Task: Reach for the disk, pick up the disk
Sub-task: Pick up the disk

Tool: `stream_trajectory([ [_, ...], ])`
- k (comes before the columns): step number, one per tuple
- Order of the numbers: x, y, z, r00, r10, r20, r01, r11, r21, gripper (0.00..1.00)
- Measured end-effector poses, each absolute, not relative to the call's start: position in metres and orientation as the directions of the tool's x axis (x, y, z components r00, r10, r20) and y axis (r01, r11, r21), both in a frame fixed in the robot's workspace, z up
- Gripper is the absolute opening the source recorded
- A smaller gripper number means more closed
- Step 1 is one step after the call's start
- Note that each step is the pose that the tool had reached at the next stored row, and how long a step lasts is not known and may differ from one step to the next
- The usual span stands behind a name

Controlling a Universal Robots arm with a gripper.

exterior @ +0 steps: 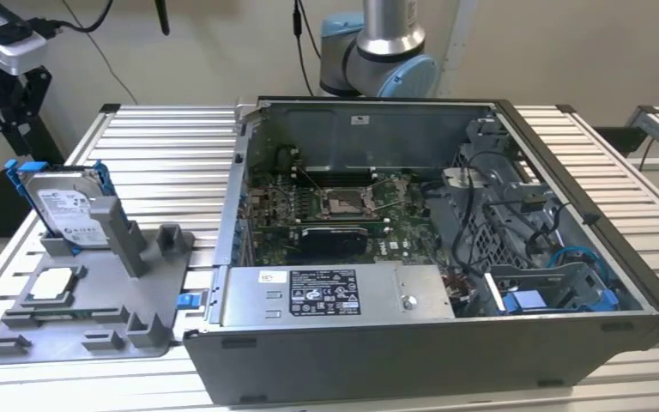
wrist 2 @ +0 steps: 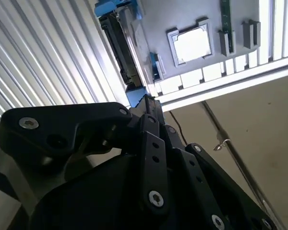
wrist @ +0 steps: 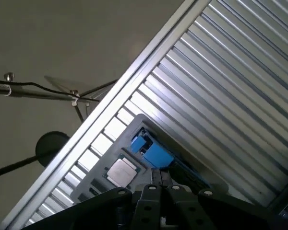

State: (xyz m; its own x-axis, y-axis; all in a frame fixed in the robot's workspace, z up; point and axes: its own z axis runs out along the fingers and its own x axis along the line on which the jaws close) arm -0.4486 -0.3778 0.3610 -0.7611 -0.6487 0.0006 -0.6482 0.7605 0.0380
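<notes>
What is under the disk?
The disk stands upright in a slot of the grey holder, which lies on the ribbed table. Its walls cover the disk's lower edge, so the slot floor is hidden.

Robot lab: opened computer case (exterior: 421,365), slatted table (exterior: 169,146)

In the exterior view the robot arm (exterior: 389,47) is cut off by the top edge. The grey holder (exterior: 135,292) hides the lower part of the disk (exterior: 64,204), whose label print is too small to read. In the second wrist view the disk (wrist 2: 119,45) runs off the picture's edge. In the first wrist view the gripper (wrist: 158,182) covers all of it but a blue rail (wrist: 151,153).
</notes>
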Motion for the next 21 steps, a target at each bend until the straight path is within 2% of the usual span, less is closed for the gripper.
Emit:
stream_trajectory([
  [15,-0.4486,-0.3778,0.3613,-0.635,-0.772,0.001,-0.772,0.635,0.038,0.0],
  [21,-0.4486,-0.3778,0.3613,-0.552,-0.834,0.001,-0.833,0.551,0.038,0.0],
])
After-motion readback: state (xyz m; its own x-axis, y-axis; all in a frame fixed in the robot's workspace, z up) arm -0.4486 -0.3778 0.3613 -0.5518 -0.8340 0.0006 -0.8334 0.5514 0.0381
